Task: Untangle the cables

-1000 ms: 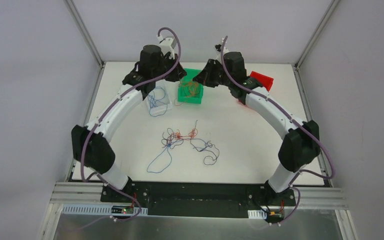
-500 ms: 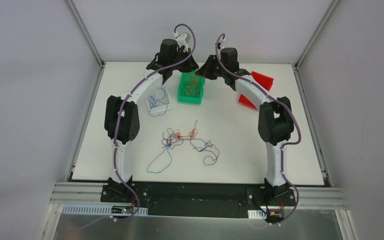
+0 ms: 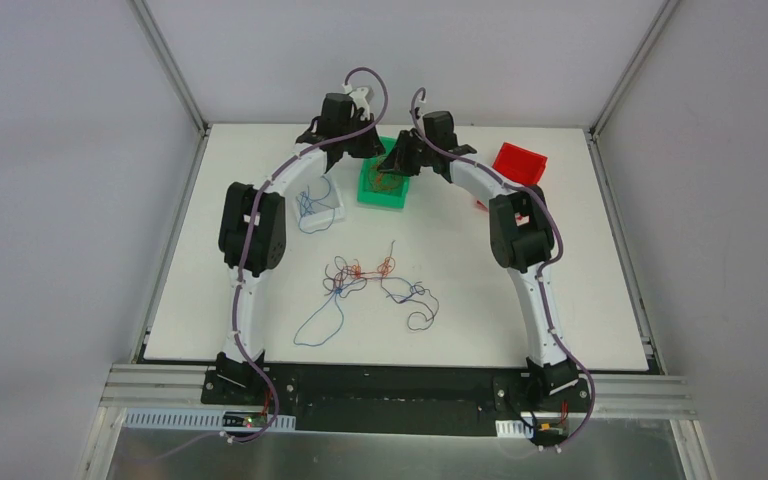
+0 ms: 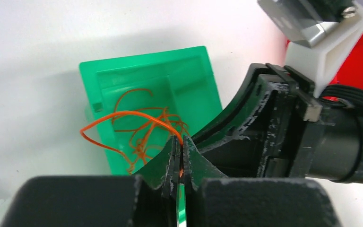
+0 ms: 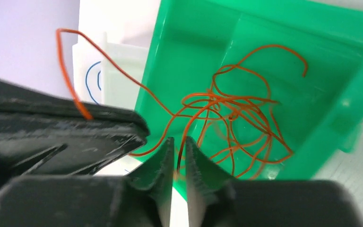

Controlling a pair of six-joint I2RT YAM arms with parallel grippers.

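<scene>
**Clamped orange strand could drag the sorted heap back out**

At the far left, blue cables lie in the white tray. Next, the left gripper is clamped on 1 orange cable that loops over the green bin, where an orange heap rests. Just beside it, the right gripper has its jaws a sliver apart; I cannot tell whether a strand is pinched there. The knot sits mid-table, well apart. The risk: if the left arm lifts before letting go, the loop may snag the heap and haul it out — or the 2 crowded grippers may bump.
</scene>
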